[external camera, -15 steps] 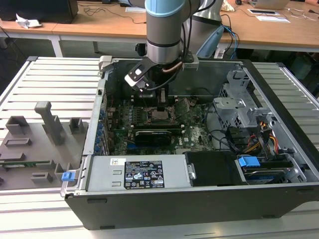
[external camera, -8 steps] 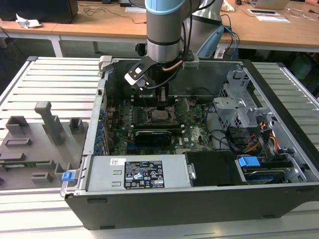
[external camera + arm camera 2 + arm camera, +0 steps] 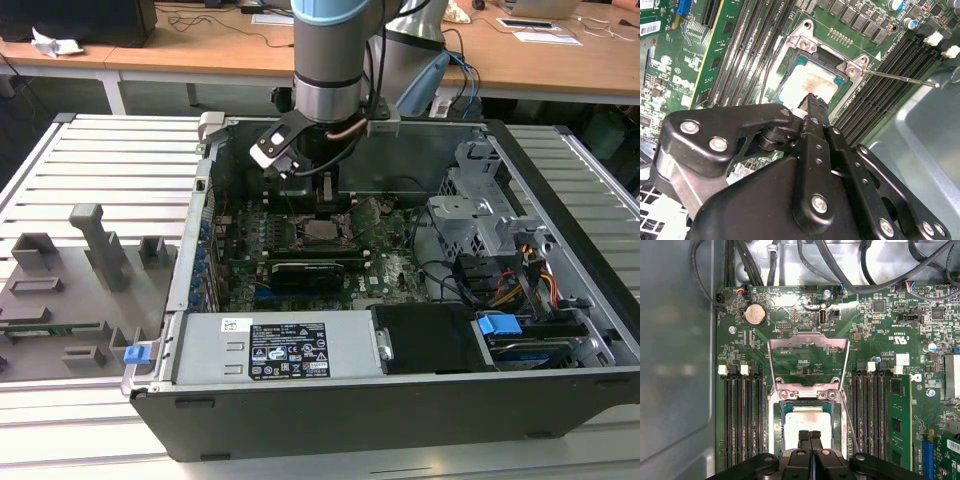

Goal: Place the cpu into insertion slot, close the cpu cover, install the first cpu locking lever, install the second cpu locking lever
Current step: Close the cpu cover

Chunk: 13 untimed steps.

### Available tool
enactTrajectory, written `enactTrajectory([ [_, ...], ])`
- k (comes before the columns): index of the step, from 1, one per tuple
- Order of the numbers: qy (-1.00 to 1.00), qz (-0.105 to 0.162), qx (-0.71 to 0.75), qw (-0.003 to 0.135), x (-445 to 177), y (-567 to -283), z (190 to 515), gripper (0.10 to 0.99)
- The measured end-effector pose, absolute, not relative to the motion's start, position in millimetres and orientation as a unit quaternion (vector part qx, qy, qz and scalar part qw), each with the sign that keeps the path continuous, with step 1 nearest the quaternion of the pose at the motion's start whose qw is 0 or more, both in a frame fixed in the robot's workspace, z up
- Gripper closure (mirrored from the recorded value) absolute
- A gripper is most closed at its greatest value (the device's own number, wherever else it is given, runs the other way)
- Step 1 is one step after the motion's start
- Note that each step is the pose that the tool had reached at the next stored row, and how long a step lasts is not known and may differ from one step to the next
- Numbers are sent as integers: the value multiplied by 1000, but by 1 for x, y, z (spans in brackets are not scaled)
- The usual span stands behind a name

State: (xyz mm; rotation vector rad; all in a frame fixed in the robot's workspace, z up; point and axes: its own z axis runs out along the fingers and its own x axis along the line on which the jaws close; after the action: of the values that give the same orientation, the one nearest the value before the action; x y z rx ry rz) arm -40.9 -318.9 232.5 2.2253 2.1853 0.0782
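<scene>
One robot arm (image 3: pixel 330 40) with one gripper (image 3: pixel 810 434), one open computer case (image 3: pixel 400 415), one green motherboard (image 3: pixel 875 340), one cpu (image 3: pixel 800 417), one insertion slot (image 3: pixel 776 420), one cpu cover (image 3: pixel 807 341), one round coin battery (image 3: pixel 754 314) and one silver power supply (image 3: pixel 210 350) are present.

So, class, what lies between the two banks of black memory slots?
In the first wrist view, the insertion slot holding the cpu, its cpu cover open.
</scene>
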Motion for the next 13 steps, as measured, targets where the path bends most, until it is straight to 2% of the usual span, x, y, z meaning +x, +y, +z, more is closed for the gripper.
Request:
enactTrajectory([
  [8,700,25,713,11,-41,-318,238,980],
  [13,700,25,713,11,-41,-317,256,980],
])
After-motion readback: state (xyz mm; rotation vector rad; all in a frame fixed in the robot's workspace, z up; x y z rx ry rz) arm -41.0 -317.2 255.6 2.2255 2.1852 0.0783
